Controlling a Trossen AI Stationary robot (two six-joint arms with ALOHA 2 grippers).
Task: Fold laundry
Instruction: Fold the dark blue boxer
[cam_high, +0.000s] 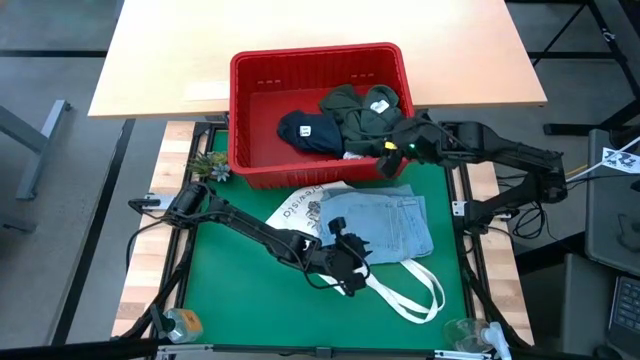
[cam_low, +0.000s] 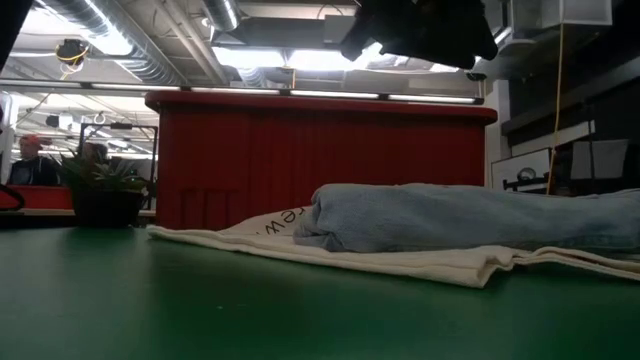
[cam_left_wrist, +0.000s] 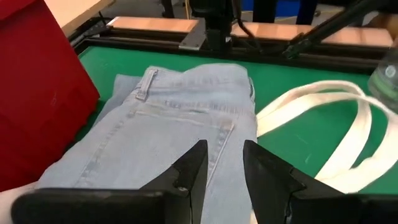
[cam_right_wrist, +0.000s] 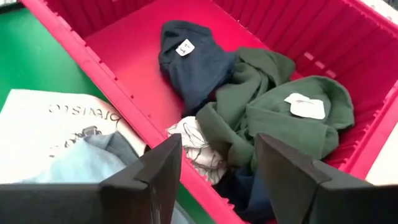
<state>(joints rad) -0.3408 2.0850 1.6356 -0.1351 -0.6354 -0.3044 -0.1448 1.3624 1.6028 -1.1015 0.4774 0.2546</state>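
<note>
Right now the light blue denim (cam_high: 385, 222) lies flat on the green worktop (cam_high: 230, 280), atop a white tote bag (cam_high: 300, 208), its long axis running away from the left claw (cam_high: 350, 262), which hovers mostly closed and empty well above its near edge. The right claw (cam_high: 400, 148), spread and empty, hangs over the red basket's (cam_high: 250, 110) front corner, above the olive green garment (cam_right_wrist: 280, 106) and navy one (cam_right_wrist: 193, 62). The tote's handles (cam_left_wrist: 336, 124) trail beside the denim.

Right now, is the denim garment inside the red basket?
No, the denim garment lies on the green mat in front of the basket, on top of the white tote bag.
</note>
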